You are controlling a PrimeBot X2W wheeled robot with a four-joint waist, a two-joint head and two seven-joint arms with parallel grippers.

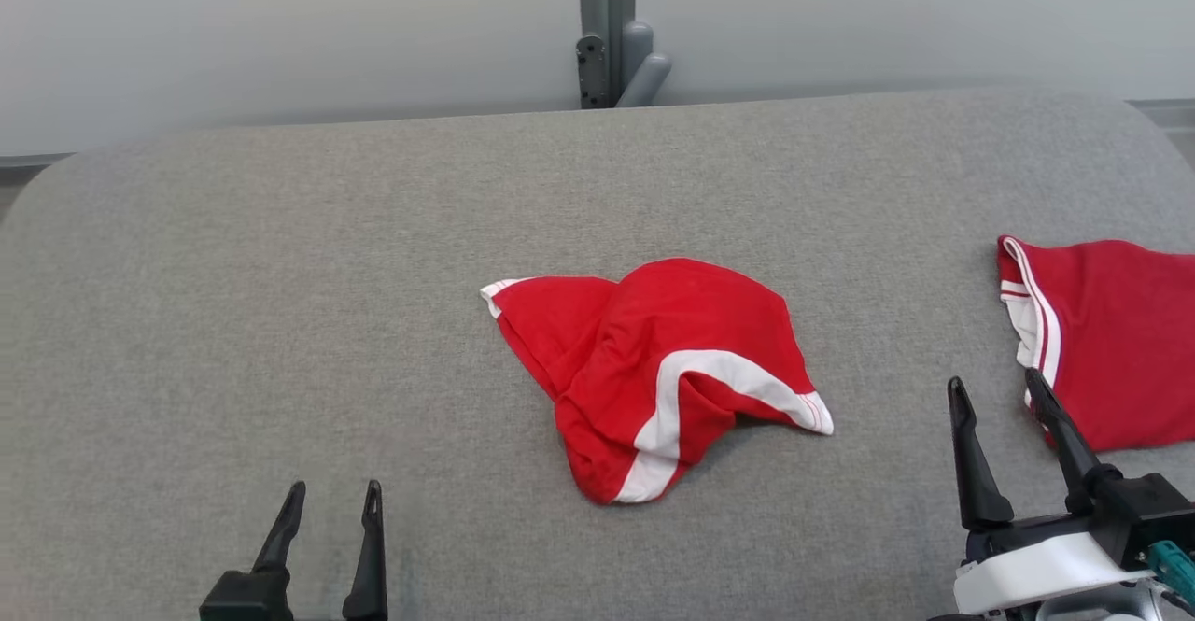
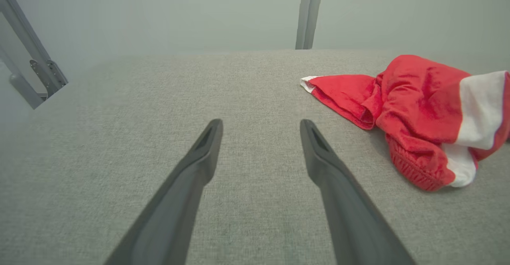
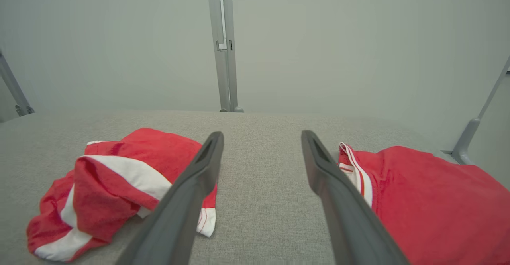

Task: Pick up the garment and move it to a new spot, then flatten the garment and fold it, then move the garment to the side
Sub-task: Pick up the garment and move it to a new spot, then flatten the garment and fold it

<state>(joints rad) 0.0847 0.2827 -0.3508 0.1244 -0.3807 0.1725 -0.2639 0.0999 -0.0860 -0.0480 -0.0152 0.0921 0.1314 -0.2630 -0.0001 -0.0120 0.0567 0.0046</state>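
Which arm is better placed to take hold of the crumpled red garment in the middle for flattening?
Probably the right. The right tool stands open close to the white-edged corner of the crumpled garment; the left tool, also open, is farther away across the bare grey surface.

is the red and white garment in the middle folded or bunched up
Bunched up: the red cloth garment with white stripes lies in a rumpled heap, not flat.
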